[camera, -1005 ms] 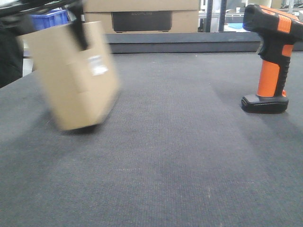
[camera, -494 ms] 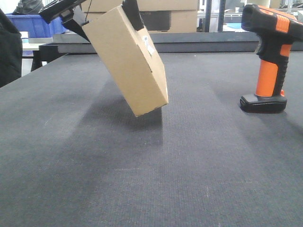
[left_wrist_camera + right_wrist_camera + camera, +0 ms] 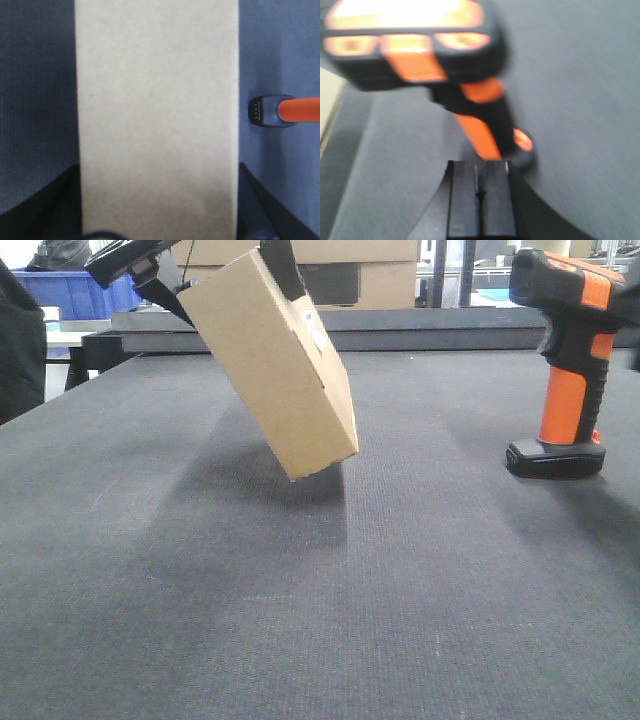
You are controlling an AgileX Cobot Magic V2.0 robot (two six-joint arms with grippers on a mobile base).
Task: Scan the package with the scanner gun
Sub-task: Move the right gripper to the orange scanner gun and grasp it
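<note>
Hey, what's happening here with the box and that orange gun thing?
A two-armed robot is setting up to scan a parcel. Its left gripper is clamped on the upper end of the package, holding it tilted over the dark table; whether the low corner touches is hard to tell. The scanner gun stands upright on its base, with nothing holding it. The right gripper, jaws together, is close to the scanner in a blurred view.
</note>
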